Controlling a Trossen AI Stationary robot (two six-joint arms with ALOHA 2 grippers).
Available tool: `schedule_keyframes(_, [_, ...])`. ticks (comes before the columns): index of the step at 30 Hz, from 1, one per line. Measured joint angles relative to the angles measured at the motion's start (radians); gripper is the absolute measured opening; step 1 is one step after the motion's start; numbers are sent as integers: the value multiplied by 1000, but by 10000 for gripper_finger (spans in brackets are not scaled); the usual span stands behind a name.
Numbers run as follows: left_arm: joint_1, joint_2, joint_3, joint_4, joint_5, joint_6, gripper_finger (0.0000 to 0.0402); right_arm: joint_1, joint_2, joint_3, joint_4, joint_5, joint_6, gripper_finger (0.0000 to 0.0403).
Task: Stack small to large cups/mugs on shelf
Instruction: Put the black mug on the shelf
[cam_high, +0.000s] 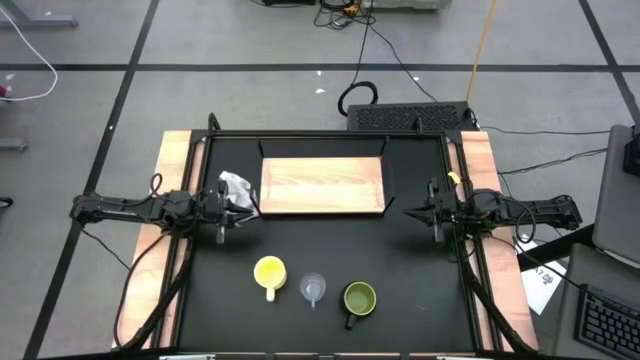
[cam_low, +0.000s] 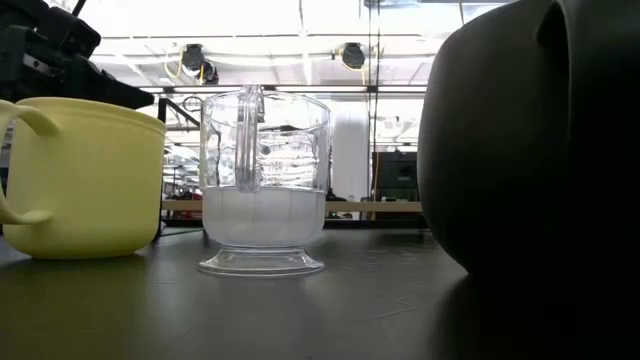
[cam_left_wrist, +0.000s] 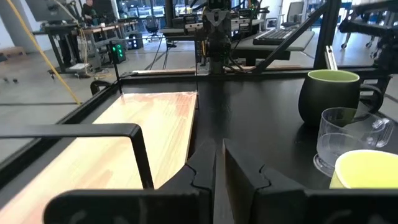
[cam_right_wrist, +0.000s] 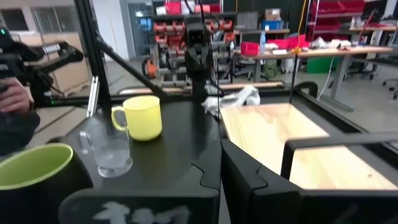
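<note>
The light-wood shelf (cam_high: 322, 185) with its thin dark frame lies on the black table at the far middle. Three vessels stand upright in a row near the front edge: the yellow mug (cam_high: 270, 273), the clear glass cup (cam_high: 314, 289) and the olive-green mug (cam_high: 359, 299). My left gripper (cam_high: 248, 212) is shut and empty by the shelf's left end. My right gripper (cam_high: 403, 211) is shut and empty by the shelf's right end. The left wrist view shows its shut fingers (cam_left_wrist: 217, 171) beside the shelf (cam_left_wrist: 143, 130). The right wrist view shows the same (cam_right_wrist: 221, 171).
A grey-white cloth wad (cam_high: 237, 188) lies on the table at the shelf's left end, just beyond my left gripper. Pale wooden planks (cam_high: 160, 230) run along both table sides. Black tabletop lies between the shelf and the row of cups.
</note>
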Motion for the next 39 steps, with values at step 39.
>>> schedule_keyframes(39, [-67, 2, 0, 253, 128, -254, 33, 71, 456, 249, 239, -59, -132, 0])
